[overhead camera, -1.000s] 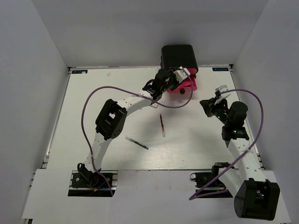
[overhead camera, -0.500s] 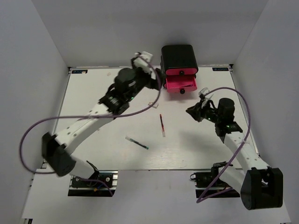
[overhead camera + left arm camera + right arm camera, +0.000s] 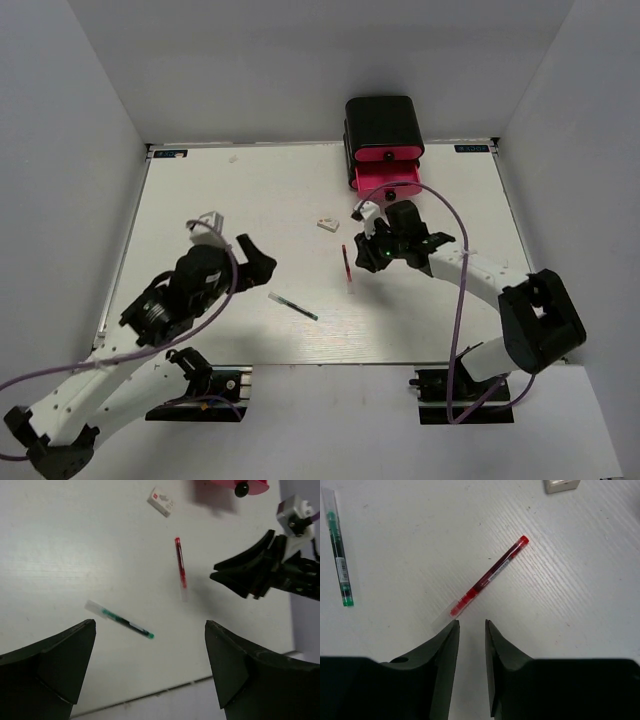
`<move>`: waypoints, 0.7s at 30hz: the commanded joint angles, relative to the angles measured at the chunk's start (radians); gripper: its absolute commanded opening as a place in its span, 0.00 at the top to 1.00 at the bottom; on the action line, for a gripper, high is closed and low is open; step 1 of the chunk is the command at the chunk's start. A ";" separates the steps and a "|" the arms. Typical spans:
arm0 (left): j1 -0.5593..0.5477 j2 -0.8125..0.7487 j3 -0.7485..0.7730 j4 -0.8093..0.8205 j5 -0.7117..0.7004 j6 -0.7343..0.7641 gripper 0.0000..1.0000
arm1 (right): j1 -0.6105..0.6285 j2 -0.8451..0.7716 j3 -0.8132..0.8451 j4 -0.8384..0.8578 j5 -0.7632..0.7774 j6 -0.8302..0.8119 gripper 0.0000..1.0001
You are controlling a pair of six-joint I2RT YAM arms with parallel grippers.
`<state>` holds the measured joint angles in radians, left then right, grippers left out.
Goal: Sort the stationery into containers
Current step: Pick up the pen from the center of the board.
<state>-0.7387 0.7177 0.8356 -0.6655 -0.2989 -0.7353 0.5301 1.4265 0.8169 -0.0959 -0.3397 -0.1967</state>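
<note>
Right of centre in the top view, the right gripper (image 3: pixel 368 254) is being held low just beside the thin red pen (image 3: pixel 346 268), its arm stretched leftward, its jaws narrowly parted and empty. At lower left, the left gripper (image 3: pixel 257 260) is being held wide open and empty near the dark teal pen (image 3: pixel 293 306).

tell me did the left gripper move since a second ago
Yes. The left gripper pulled back from the drawers toward the near left, now close to the green pen.

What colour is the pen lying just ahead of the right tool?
The pen is red, with a clear end; the right wrist view shows it best.
</note>
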 commanded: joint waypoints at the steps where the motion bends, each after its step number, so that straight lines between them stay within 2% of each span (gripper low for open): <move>1: 0.004 -0.139 -0.087 -0.199 0.041 -0.347 0.01 | 0.063 0.050 0.086 -0.044 0.154 0.107 0.62; 3: 0.004 -0.193 -0.133 -0.235 0.041 -0.489 0.01 | 0.091 0.103 0.122 -0.056 0.197 0.132 0.59; 7: 0.004 -0.253 -0.207 -0.295 0.041 -0.599 0.01 | 0.116 0.199 0.168 -0.079 0.284 0.166 0.53; 13: 0.004 -0.184 -0.207 -0.344 0.061 -0.647 0.01 | 0.139 0.279 0.217 -0.074 0.365 0.189 0.50; 21: 0.004 -0.185 -0.266 -0.296 0.083 -0.677 0.01 | 0.140 0.359 0.254 -0.070 0.350 0.189 0.50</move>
<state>-0.7387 0.5373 0.5907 -0.9833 -0.2226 -1.3739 0.6636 1.7569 1.0210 -0.1619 -0.0071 -0.0227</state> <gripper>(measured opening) 0.994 0.500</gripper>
